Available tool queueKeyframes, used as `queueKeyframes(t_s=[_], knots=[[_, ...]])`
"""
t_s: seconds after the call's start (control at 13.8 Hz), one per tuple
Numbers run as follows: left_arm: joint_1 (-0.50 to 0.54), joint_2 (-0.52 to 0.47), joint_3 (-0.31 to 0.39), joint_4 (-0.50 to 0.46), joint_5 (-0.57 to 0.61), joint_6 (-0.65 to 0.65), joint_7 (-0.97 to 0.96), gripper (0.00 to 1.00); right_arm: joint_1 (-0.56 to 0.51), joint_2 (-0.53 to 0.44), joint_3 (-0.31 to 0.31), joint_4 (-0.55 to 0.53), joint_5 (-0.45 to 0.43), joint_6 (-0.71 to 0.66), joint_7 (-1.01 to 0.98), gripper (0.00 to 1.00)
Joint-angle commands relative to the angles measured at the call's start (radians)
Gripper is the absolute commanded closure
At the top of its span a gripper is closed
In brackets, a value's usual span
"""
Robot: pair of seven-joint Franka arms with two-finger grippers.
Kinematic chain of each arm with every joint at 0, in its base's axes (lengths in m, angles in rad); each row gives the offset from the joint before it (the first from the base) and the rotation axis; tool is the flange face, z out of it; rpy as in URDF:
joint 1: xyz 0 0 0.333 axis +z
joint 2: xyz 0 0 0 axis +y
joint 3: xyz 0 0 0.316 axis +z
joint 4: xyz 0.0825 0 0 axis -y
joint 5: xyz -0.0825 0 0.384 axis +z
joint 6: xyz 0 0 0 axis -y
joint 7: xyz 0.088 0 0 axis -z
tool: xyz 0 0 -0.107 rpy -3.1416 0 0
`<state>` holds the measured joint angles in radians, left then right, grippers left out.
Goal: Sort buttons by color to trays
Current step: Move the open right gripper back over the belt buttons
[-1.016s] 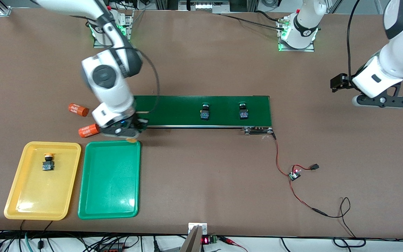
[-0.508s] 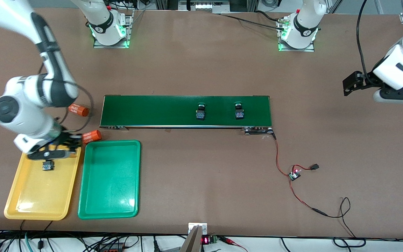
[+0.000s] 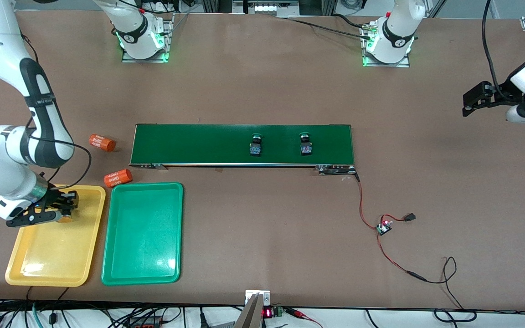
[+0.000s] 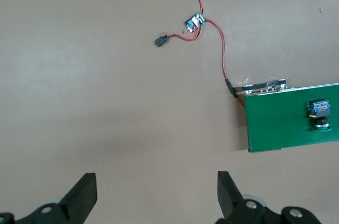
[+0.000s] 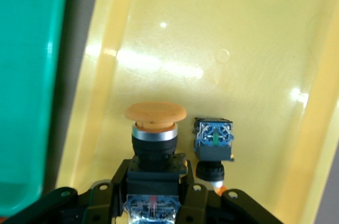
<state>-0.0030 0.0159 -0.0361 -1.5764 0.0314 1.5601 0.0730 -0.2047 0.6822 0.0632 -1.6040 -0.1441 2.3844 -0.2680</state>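
Two green-capped buttons sit on the dark green conveyor belt (image 3: 244, 144) in the middle of the front view, one (image 3: 255, 148) nearer the right arm's end and the other (image 3: 306, 147) nearer the left arm's end. At the lower left of that view lie the yellow tray (image 3: 53, 255) and, just beside it toward the belt, the green tray (image 3: 144, 246), which holds nothing. The right gripper (image 3: 55, 210) hangs over the upper part of the yellow tray, its fingers clamped on the black body of an orange-capped button (image 5: 154, 128). The right wrist view shows a second orange-capped button (image 5: 213, 147) lying in the yellow tray just beside the held one. Two orange cylinders rest on the table (image 3: 262, 82) above the trays in the front view, one (image 3: 117, 178) near the green tray's corner, one (image 3: 102, 142) higher up. The left gripper (image 4: 153, 195) waits at the right edge of the front view, over bare table, its fingers spread wide apart. A red wire with a small circuit board (image 3: 383, 226) trails from the belt's end.
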Motion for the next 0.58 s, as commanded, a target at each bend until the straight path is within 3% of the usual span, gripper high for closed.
queueKeyframes(t_s=[0.0,0.15,0.29,0.44,0.51], knots=[[-0.009,0.006,0.022,0.0,0.009,-0.011,0.021,0.0,-0.012,0.043,0.004,0.032,0.012,0.027,-0.022,0.69],[-0.009,0.007,0.015,0.003,0.012,-0.018,0.018,0.0,-0.01,0.051,0.004,0.029,0.015,0.029,-0.013,0.46],[-0.011,0.006,0.007,0.01,0.013,-0.012,0.004,0.0,-0.007,0.05,0.004,0.029,0.018,0.029,-0.013,0.29],[-0.011,0.01,-0.002,0.009,0.013,-0.008,-0.01,0.0,-0.004,0.04,0.004,0.026,0.02,0.024,-0.016,0.17],[-0.011,0.009,-0.004,0.009,0.015,0.006,-0.01,0.0,-0.002,0.024,0.006,0.021,0.02,0.018,-0.019,0.16]])
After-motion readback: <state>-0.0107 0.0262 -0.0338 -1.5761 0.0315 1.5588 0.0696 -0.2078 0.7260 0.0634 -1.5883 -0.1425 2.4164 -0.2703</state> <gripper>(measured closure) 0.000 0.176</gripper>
